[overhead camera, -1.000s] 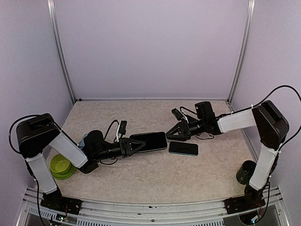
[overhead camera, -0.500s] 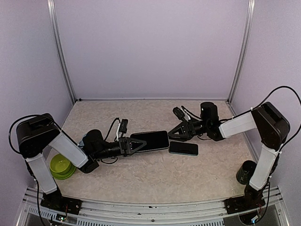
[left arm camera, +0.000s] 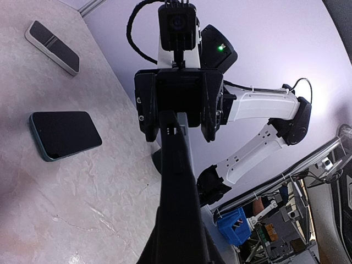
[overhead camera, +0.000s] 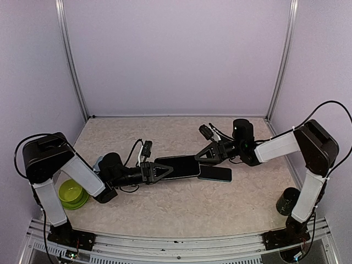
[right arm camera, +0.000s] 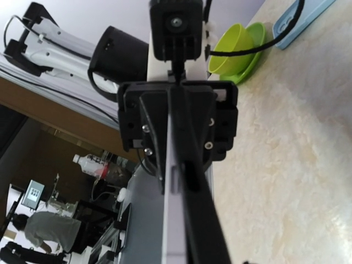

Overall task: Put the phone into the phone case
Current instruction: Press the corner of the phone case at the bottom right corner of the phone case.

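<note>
Left gripper (overhead camera: 165,169) clamped on left end of phone (overhead camera: 179,166), held level above table (overhead camera: 181,209). Right gripper (overhead camera: 201,156) half open, jaws straddling phone's other end, not pinching. Teal-rimmed slab (overhead camera: 215,174), likely a phone, lay flat just beside that end. Step judged: handover or regrasp. Next: right jaws to close squarely before left lets go. Beige marbled top; lavender walls behind.

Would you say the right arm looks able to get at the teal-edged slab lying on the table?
Probably yes: the teal-edged slab lies uncovered just beside the right gripper, though it straddles the held phone.
</note>
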### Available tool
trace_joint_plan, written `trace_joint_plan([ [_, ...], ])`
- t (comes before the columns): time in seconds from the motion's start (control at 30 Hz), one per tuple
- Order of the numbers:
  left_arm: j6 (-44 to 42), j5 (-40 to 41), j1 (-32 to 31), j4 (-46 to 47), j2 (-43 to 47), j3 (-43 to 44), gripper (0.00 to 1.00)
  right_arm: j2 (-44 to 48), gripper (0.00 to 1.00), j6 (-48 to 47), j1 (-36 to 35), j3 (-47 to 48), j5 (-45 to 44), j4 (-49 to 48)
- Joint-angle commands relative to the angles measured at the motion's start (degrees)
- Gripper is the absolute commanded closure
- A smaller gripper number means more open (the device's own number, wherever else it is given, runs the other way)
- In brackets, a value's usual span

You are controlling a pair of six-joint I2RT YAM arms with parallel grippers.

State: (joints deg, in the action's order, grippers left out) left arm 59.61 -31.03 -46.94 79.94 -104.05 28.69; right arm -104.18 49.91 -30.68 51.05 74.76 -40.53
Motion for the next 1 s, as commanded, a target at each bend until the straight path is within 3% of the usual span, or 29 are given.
trace_joint_plan([
  [0.0,0.06,-0.87,-0.44,6.68,-0.25,2.08,1.00,-0.40,0.52,-1.39,-0.94,0.87,0.07,0.11],
  [0.23,0.52,-0.79,-0.52,7.33,-0.78,2.07,1.00,-0.17,0.68,-1.35,-1.27,0.80,0.99,-0.48],
  [0.7,0.76,-0.97,-0.60,7.51,-1.09,1.99,1.00,-0.47,0.87,-1.15,-2.58,1.50,1.27,-0.80],
  [0.87,0.77,-1.06,-0.61,7.38,-1.29,2.03,0.91,-0.95,1.00,-1.52,-2.90,2.10,0.80,0.40],
  [0.97,0.70,-1.13,-0.61,7.14,-1.33,2.07,0.83,-0.95,1.00,-3.68,-2.88,2.99,-0.26,3.94],
])
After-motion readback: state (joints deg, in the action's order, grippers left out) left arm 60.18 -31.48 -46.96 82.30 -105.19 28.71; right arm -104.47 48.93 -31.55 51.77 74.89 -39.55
